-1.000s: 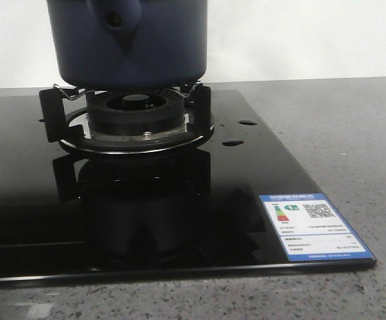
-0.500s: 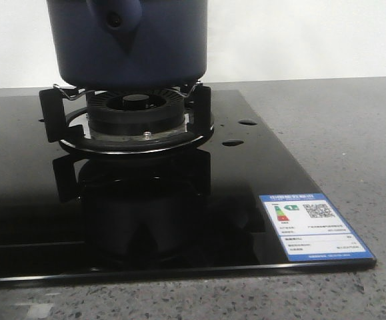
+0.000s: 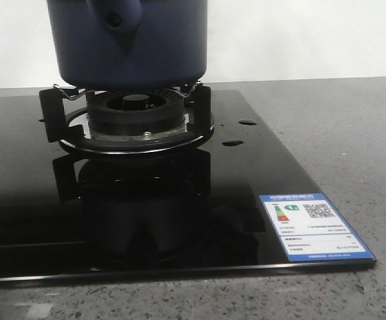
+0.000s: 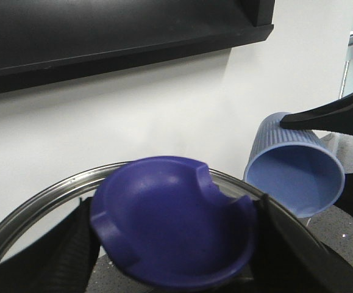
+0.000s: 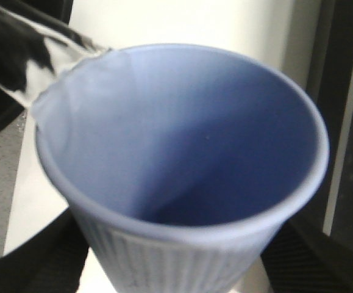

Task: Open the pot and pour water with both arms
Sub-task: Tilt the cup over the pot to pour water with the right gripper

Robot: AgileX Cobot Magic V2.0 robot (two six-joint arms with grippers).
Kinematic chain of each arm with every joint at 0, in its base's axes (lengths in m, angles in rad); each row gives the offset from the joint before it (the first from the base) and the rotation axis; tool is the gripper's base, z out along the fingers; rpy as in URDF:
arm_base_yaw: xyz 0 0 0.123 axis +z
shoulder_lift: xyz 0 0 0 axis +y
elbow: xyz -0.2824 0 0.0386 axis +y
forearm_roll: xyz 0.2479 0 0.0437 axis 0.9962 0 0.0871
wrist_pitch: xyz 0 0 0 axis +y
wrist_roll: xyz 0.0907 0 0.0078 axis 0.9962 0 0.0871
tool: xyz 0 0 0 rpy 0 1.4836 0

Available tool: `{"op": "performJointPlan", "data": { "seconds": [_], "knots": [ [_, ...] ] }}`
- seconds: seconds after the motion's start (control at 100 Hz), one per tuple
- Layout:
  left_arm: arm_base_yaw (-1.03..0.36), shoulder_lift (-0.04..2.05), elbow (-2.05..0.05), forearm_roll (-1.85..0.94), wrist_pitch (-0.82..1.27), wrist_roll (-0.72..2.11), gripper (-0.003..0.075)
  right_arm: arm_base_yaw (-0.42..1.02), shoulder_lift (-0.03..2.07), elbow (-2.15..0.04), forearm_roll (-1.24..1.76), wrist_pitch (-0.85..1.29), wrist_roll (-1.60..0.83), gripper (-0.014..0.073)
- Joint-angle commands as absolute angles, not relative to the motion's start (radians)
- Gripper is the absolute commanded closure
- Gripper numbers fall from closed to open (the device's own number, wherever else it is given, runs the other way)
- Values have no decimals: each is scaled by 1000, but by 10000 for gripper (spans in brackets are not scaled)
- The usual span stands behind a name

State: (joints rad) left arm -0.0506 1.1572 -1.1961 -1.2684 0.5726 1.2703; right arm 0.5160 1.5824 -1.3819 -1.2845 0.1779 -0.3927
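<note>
The dark navy pot (image 3: 129, 47) stands on the burner's supports, its handle lug (image 3: 116, 17) facing me; its top is cut off by the front view. In the left wrist view my left gripper (image 4: 173, 250) is shut on the blue knob (image 4: 170, 223) of a glass lid with a steel rim (image 4: 36, 201). My right gripper (image 5: 176, 256) is shut on a light-blue ribbed cup (image 5: 176, 140), which is tilted beside the lid, cup (image 4: 292, 177). No water shows in the cup. Neither arm appears in the front view.
A gas burner (image 3: 136, 113) with black pan supports sits on a glossy black glass hob (image 3: 246, 173) with a blue-edged label (image 3: 313, 227) at its near right corner. Grey speckled counter (image 3: 353, 133) surrounds it. A dark overhead unit (image 4: 103, 36) hangs on the white wall.
</note>
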Motion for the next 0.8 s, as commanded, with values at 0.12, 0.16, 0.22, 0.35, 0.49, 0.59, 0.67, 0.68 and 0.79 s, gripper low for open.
{"op": "performJointPlan", "data": {
  "seconds": [0.12, 0.16, 0.22, 0.35, 0.49, 0.59, 0.67, 0.68, 0.79],
  "knots": [
    [-49, 1129, -1237, -1340, 539, 1269, 332, 517, 1538, -1424, -1351, 133, -392, 227],
    [-49, 1129, -1237, -1340, 539, 1269, 332, 517, 1538, -1424, -1361, 133, -392, 227],
    [-49, 1129, -1237, -1340, 539, 1269, 332, 517, 1534, -1424, -1378, 133, -392, 227],
    [-49, 1129, -1237, -1340, 539, 1269, 332, 517, 1528, -1427, -1385, 133, -392, 227],
    [-49, 1129, -1237, -1340, 539, 1269, 332, 517, 1526, -1429, -1385, 132, -392, 227],
    [-49, 1129, -1237, -1340, 539, 1269, 332, 517, 1526, -1429, -1385, 132, -392, 227],
    [-49, 1129, -1237, -1340, 539, 1269, 332, 517, 1526, -1429, -1385, 132, -392, 227],
    [-49, 1129, -1237, -1340, 539, 1269, 332, 517, 1526, -1429, -1385, 132, -392, 227],
    [-49, 1129, -1237, -1340, 539, 1269, 332, 517, 1526, -1429, -1385, 131, -392, 227]
  ]
}}
